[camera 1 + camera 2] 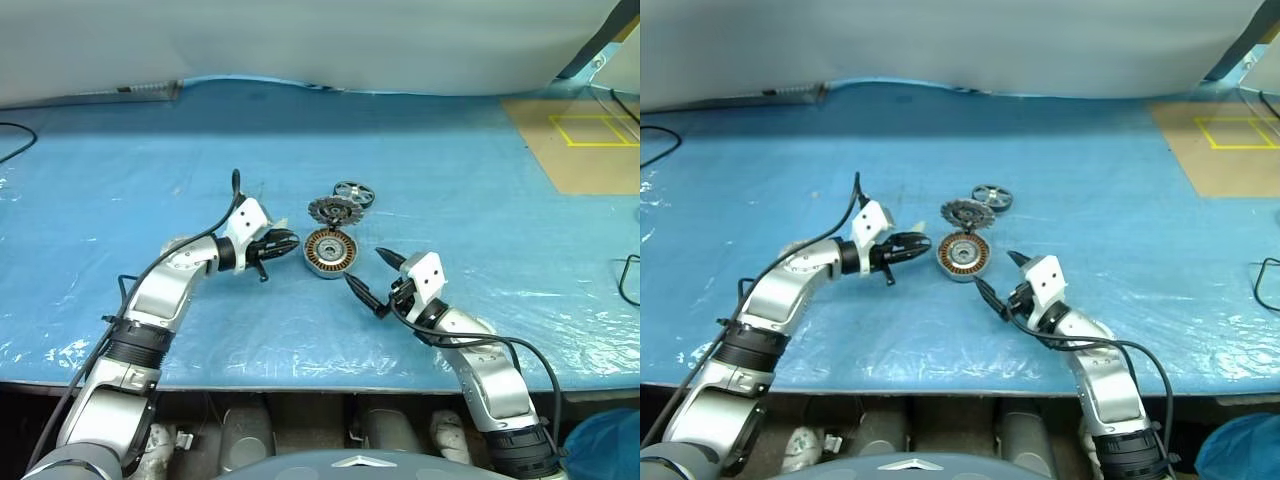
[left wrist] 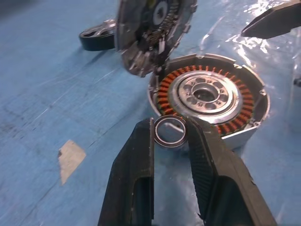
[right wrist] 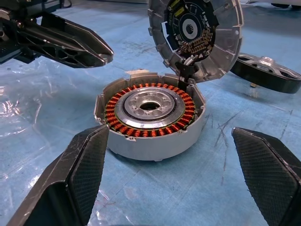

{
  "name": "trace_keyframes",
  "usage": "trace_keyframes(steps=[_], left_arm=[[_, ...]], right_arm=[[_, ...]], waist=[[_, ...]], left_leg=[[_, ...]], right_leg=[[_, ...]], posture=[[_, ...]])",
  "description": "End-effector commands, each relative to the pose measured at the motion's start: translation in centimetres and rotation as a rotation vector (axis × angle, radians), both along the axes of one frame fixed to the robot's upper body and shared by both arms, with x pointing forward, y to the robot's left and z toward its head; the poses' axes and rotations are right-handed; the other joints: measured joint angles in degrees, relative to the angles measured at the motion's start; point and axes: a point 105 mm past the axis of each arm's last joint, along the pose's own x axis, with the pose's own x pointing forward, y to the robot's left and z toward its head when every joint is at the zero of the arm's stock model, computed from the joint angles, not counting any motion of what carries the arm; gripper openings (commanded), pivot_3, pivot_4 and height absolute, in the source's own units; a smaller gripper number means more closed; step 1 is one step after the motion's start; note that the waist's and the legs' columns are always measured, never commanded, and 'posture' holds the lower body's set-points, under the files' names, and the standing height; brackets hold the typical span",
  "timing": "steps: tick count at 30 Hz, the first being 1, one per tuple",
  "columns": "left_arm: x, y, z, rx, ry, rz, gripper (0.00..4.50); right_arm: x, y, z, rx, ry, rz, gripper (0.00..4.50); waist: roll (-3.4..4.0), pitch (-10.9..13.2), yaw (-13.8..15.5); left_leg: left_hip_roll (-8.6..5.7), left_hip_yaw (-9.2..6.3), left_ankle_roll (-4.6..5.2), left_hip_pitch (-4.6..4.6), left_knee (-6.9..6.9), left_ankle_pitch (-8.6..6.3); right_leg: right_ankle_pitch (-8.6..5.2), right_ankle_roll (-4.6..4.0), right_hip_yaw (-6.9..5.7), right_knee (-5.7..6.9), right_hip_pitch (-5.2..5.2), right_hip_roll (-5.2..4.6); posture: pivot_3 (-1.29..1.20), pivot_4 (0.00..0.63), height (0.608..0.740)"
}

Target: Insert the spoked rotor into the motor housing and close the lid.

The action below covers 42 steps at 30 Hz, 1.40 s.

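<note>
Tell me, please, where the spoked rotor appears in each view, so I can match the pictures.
Left eye view: the spoked rotor lies just beyond the raised lid.
Right eye view: same spot, beyond the lid.
Left wrist view: it lies flat beside the lid.
Right wrist view: it sits behind the lid's edge.
Shared landmark: the motor housing with copper windings.

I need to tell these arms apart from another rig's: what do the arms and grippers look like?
Both arms are silver-grey with black joint bands and loose black cables. The left gripper and right gripper each have a white wrist block and two tapering black fingers with finely textured pads.
</note>
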Motion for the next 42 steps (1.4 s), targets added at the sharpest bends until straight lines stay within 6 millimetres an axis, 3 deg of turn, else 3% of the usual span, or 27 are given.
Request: trace_keyframes(steps=[1,13,22,30,34,38,42], left_arm=[[0.2,-1.4,0.6,0.018,-0.042,-0.047,0.66],[1.3,-5.7,0.0,0.002,-0.048,-0.088,0.66],[1.2,-5.9,-1.1,0.021,-0.017,-0.099,0.66],[0.7,-5.3,0.4,-0.042,-0.027,-0.1,3.43],[-0.1,-4.5,1.5,-0.086,-0.03,-0.111,3.43],[-1.0,-3.0,1.8,-0.133,-0.016,-0.081,2.48],[-1.7,-1.6,1.3,-0.156,-0.018,-0.028,1.14]], right_arm=[[-0.1,0.2,0.7,0.025,-0.022,0.017,4.44],[-0.2,0.4,0.5,0.029,-0.012,0.025,4.44],[-0.2,0.5,0.4,0.027,-0.009,0.026,4.44],[-0.1,0.5,0.5,0.027,-0.009,0.028,4.44],[0.1,0.2,0.9,0.025,-0.018,0.022,4.44],[0.4,-0.2,1.8,0.044,-0.026,0.011,4.44],[0.4,-0.2,2.4,0.046,-0.028,0.016,3.5]], waist=[[0.0,0.0,0.1],[0.0,0.0,0.1],[0.0,0.0,0.1],[0.0,0.0,0.1],[0.0,0.0,0.1],[0.01,0.0,0.0],[0.01,0.0,0.1]], left_leg=[[0.0,0.0,0.0,0.0,0.0,0.0],[-0.01,-0.01,0.0,-0.23,0.02,0.0],[-0.02,-0.02,0.0,-0.27,0.04,0.0],[-0.02,-0.03,0.0,-0.27,0.05,0.0],[-0.01,-0.03,0.0,-0.28,0.04,0.0],[0.0,-0.02,0.01,-0.26,0.03,0.0],[0.01,-0.02,0.01,-0.25,0.03,0.0]], right_leg=[[0.0,0.0,0.0,0.0,0.0,0.0],[0.01,0.01,-0.01,0.0,0.0,0.0],[0.01,0.01,-0.02,0.01,0.0,-0.01],[0.01,0.01,-0.02,0.01,0.0,-0.02],[0.01,0.0,-0.03,0.01,0.0,-0.01],[0.01,0.0,-0.04,0.0,0.0,-0.01],[0.01,0.0,-0.04,0.0,0.0,-0.01]], posture=[[0.0,0.15,0.74],[0.0,0.15,0.74],[0.0,0.15,0.74],[0.0,0.15,0.74],[0.0,0.15,0.74],[0.0,0.15,0.74],[0.0,0.15,0.74]])
